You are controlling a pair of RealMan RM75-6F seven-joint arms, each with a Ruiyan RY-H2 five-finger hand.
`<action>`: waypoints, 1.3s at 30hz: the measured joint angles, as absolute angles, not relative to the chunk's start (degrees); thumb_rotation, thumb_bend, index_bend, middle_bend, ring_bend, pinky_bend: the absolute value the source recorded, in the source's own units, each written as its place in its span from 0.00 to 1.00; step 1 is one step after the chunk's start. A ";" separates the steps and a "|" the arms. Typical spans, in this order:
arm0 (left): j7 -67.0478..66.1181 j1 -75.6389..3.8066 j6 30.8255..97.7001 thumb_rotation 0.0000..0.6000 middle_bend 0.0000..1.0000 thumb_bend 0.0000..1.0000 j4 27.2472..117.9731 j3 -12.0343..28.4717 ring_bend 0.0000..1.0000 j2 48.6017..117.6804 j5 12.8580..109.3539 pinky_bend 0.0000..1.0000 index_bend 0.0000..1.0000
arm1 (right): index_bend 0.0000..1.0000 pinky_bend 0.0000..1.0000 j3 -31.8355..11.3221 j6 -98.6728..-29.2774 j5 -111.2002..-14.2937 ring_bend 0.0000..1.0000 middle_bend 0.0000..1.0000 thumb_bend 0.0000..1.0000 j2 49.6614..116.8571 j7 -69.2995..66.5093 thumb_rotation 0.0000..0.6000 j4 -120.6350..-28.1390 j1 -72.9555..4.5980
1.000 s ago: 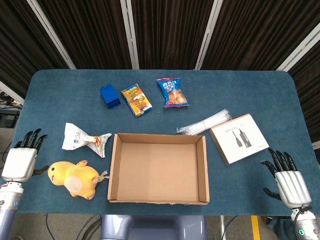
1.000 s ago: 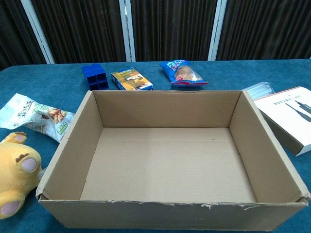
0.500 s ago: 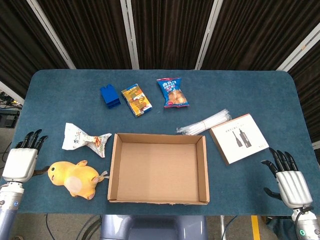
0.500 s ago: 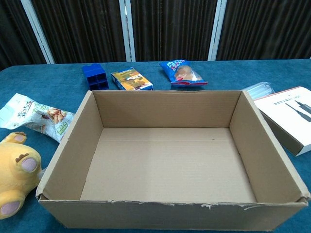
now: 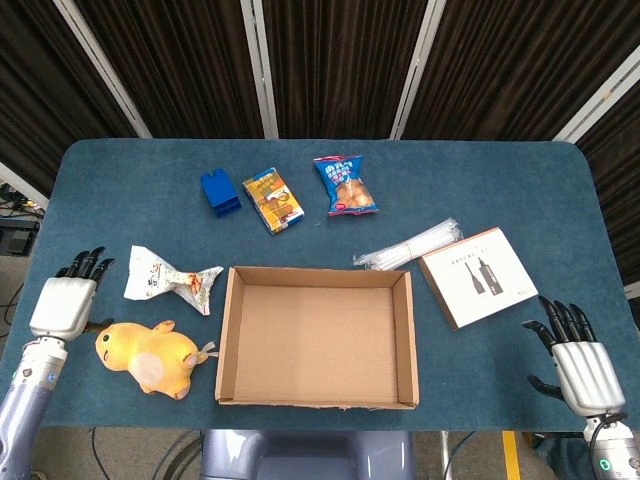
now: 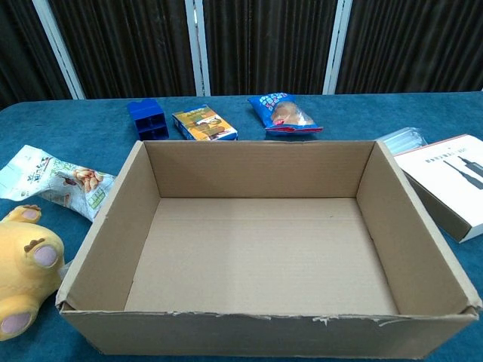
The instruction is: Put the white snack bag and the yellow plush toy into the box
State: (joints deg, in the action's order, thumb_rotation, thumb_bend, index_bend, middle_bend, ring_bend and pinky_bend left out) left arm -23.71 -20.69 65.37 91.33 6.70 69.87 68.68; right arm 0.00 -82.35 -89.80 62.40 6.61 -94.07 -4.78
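So the cardboard box (image 5: 317, 336) sat open-topped near the front edge of the blue table (image 5: 320, 170), roughly midway between the two hands, and nothing was inside it in either view. The left hand (image 5: 66, 300) was at the table's left edge with its fingers stretched out and slightly apart, holding nothing; the yellow plush toy (image 5: 147, 355) lay just to its inner side and a bit toward the front, so close that I couldn't tell if the thumb side was brushing it or not. The white snack bag (image 5: 168, 278) was a little farther in from that hand and slightly toward the back, lying flat, with its tail end just short of the box's left wall. Between the plush and the box wall there was only a thin strip of bare cloth, so not much room on that side. The right hand (image 5: 578, 362) hung off the front right corner, fingers spread, palm empty, touching nothing. Inward and toward the back from it was a white carton (image 5: 478, 275) lying flat, with a clear bundle of straws (image 5: 408, 246) just beyond that, and there was only a slim gap of open table between the carton and the box's right wall. Way across from both hands, the back row had a blue block (image 5: 220, 192), a yellow snack pack (image 5: 273, 199) and a blue snack bag (image 5: 345, 185), all well apart from the box, with open cloth behind them.
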 measured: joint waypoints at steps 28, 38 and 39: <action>-22.62 -32.68 51.17 1.00 0.19 0.12 73.08 9.21 0.20 88.72 61.82 0.20 0.29 | 0.27 0.00 0.21 -82.51 -90.59 0.00 0.02 0.00 61.77 4.31 1.00 -93.82 -4.85; -24.52 -33.70 53.57 1.00 0.48 0.55 70.10 8.87 0.55 92.23 62.23 0.45 0.64 | 0.27 0.00 0.32 -82.49 -90.79 0.00 0.02 0.00 61.77 4.07 1.00 -93.62 -4.86; -24.62 -33.64 54.23 1.00 0.49 0.56 70.03 8.95 0.56 92.32 62.32 0.45 0.64 | 0.27 0.00 0.34 -82.46 -90.82 0.00 0.02 0.00 61.80 4.14 1.00 -93.61 -4.88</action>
State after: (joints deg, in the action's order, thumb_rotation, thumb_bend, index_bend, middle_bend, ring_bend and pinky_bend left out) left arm -24.62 -33.64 54.23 70.03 8.95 92.32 62.32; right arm 0.34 -82.46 -90.82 61.80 4.14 -93.61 -4.88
